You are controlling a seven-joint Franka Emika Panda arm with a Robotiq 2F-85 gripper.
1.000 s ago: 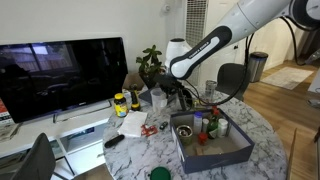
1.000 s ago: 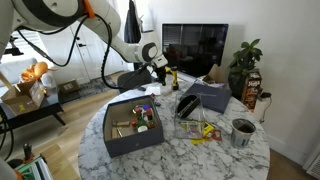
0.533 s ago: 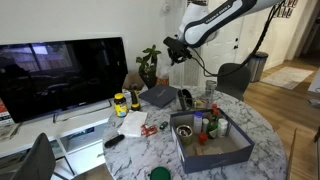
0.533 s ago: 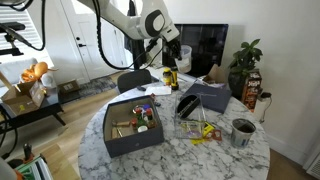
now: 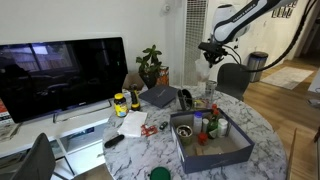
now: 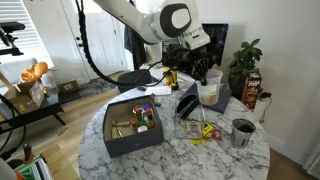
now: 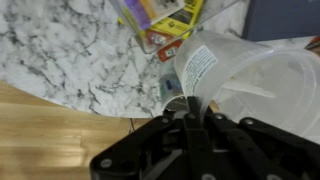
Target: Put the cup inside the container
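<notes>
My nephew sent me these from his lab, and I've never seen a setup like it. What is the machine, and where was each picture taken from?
It is a white robot arm working over a round marble table. Two pictures come from cameras standing at different spots in the room. The third comes from a camera on the arm's wrist, looking down past its tool. The tool pinches the rim of a translucent plastic cup, held in the air above the table. On the table stand a large dark grey box with small items inside, a yellow-labelled jar, and some packets. A television stands behind the table.
</notes>
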